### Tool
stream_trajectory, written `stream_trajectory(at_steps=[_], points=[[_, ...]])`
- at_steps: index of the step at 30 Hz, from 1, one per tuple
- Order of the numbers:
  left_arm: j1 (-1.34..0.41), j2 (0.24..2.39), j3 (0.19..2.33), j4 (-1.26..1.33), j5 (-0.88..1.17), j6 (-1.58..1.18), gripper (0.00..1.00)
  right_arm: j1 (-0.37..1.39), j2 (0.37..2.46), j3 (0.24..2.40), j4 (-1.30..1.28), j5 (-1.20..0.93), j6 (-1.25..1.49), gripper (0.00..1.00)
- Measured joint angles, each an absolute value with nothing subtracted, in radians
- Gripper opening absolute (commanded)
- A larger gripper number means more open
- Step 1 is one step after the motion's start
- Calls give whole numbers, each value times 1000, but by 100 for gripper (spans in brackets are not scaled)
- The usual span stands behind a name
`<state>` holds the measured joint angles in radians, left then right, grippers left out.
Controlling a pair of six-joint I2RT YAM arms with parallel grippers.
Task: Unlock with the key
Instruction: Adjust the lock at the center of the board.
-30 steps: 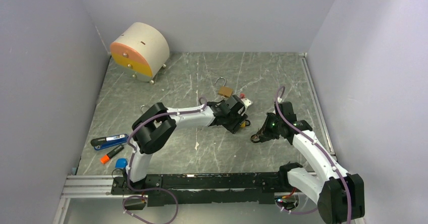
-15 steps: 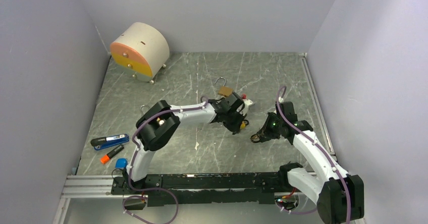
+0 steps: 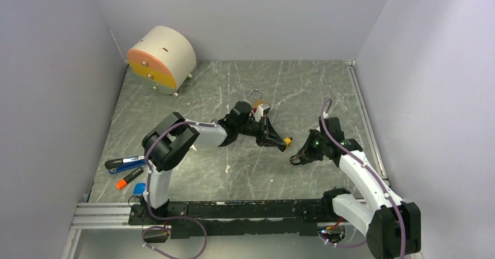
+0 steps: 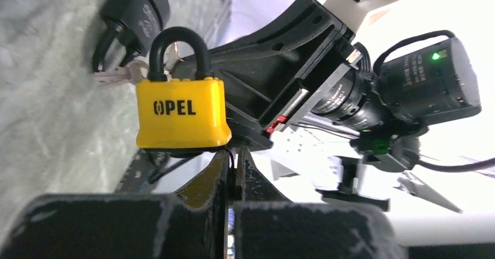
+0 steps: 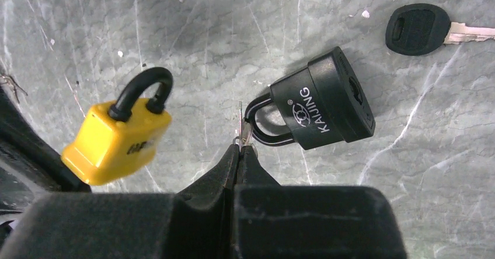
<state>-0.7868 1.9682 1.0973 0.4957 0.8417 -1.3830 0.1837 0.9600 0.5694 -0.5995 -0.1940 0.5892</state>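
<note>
Black padlock, loose key — near the yellow padlock

- Our left arm and right arm have white links and black joints.
- A purple cable runs along each.
- Our left pincer and right pincer look matte black to us.

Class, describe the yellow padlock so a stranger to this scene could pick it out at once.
On the grey marbled table, follow the left arm out to its hand near the middle. That hand pinches the yellow padlock, with a black shackle and OPEL printed on its face. The black padlock lying nearby is marked KAIJING instead.
</note>
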Motion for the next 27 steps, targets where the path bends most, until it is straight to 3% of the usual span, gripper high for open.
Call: stream_trajectory(at_steps=[5, 13, 23, 27], points=[[-799, 2053, 979, 839, 821, -1740, 3, 184, 948, 569, -606, -206, 600, 0], [-795, 2086, 844, 912, 730, -1888, 16, 184, 920, 569, -625, -211, 606, 0], [-796, 2083, 678, 1175, 594, -1922, 59, 184, 894, 566, -645, -219, 605, 0], [-796, 1978, 614, 1057, 530, -1902, 66, 184, 894, 563, -649, -220, 602, 0]])
